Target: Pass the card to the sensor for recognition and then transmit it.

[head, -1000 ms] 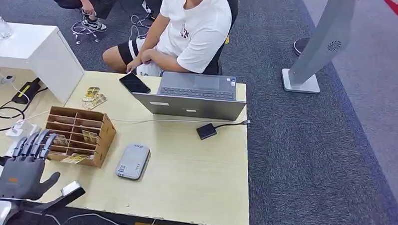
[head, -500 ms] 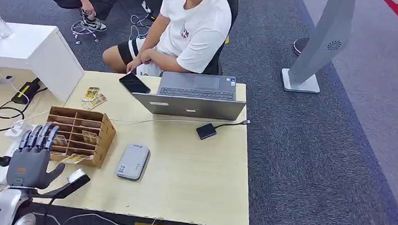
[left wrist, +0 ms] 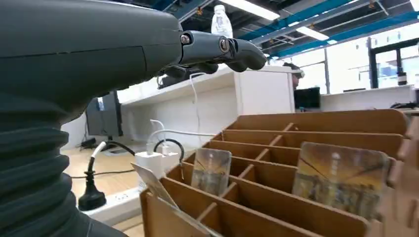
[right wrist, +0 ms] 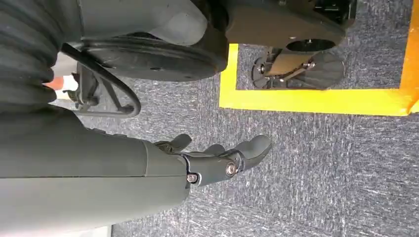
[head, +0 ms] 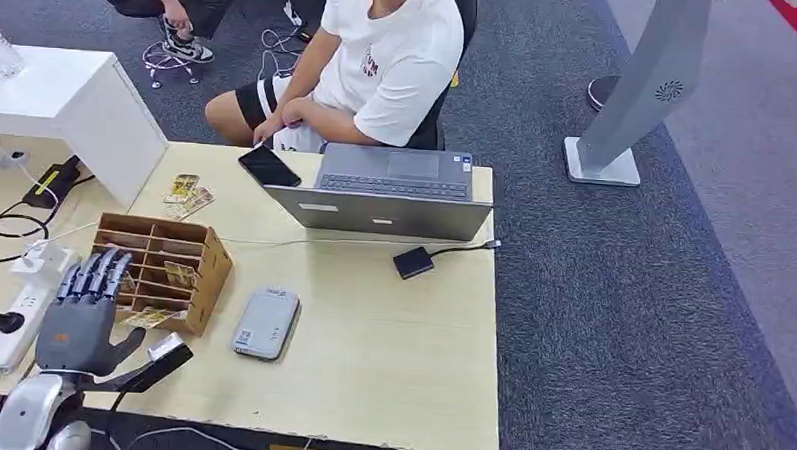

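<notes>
A brown slotted card rack [head: 163, 269] stands on the table's left part, with cards [head: 180, 273] upright in its slots. In the left wrist view at least three cards [left wrist: 211, 170] are in the rack [left wrist: 316, 138]. My left hand [head: 83, 311] hovers open just in front of the rack, fingers stretched toward it and holding nothing. The grey card sensor [head: 267, 322] lies flat on the table to the right of the rack. My right hand [right wrist: 217, 160] hangs over the carpet, fingers loosely apart and empty.
A person in a white shirt [head: 380, 64] sits behind an open laptop [head: 391, 192] at the far edge. A phone [head: 269, 165], loose cards [head: 187, 196] and a small black box [head: 413, 262] lie on the table. A power strip [head: 16, 317] and cables sit at left.
My left hand has moved forward and to the right, closer to the card rack, staying open.
</notes>
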Robot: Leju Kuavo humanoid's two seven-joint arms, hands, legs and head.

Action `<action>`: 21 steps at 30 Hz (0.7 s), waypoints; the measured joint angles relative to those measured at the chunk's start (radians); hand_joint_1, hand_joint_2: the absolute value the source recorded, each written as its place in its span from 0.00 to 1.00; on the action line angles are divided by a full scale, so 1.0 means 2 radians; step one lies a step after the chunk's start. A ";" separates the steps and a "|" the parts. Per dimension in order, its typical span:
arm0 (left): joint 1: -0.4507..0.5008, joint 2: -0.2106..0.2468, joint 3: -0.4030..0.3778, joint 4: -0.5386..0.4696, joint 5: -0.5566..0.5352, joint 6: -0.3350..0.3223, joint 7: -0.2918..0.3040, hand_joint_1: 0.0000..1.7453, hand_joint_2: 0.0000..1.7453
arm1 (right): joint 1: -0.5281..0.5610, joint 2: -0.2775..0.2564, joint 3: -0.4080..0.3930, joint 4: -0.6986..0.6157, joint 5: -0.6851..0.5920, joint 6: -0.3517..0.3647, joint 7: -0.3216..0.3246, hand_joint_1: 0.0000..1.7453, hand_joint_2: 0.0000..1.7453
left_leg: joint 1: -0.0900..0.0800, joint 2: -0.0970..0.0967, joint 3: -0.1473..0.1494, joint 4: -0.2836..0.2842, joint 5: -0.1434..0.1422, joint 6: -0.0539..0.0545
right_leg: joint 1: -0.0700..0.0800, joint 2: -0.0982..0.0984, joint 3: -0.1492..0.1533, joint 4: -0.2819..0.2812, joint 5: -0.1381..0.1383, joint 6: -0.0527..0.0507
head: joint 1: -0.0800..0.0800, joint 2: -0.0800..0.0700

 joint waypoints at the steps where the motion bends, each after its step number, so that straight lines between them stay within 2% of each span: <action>1: 0.000 -0.001 -0.002 0.000 0.000 0.000 0.000 0.00 1.00 | 0.000 0.000 0.000 0.000 0.000 0.000 0.000 0.00 1.00 | 0.000 0.000 0.000 0.000 0.000 0.000 | 0.000 0.000 0.000 0.000 0.000 0.000 | 0.000 0.000; 17: -0.001 -0.004 -0.019 0.000 0.000 0.003 0.000 0.00 1.00 | 0.000 0.000 0.000 0.000 0.000 -0.002 0.003 0.00 1.00 | 0.000 0.000 0.000 0.000 0.000 0.000 | 0.000 0.000 0.000 0.000 0.000 0.000 | 0.000 0.000; 21: -0.001 -0.004 -0.021 0.000 0.002 0.003 0.009 0.00 1.00 | 0.000 0.000 0.000 0.000 0.000 -0.002 0.003 0.00 1.00 | 0.000 0.000 0.000 0.000 0.000 0.000 | 0.000 0.000 0.000 0.000 0.000 0.000 | 0.000 0.000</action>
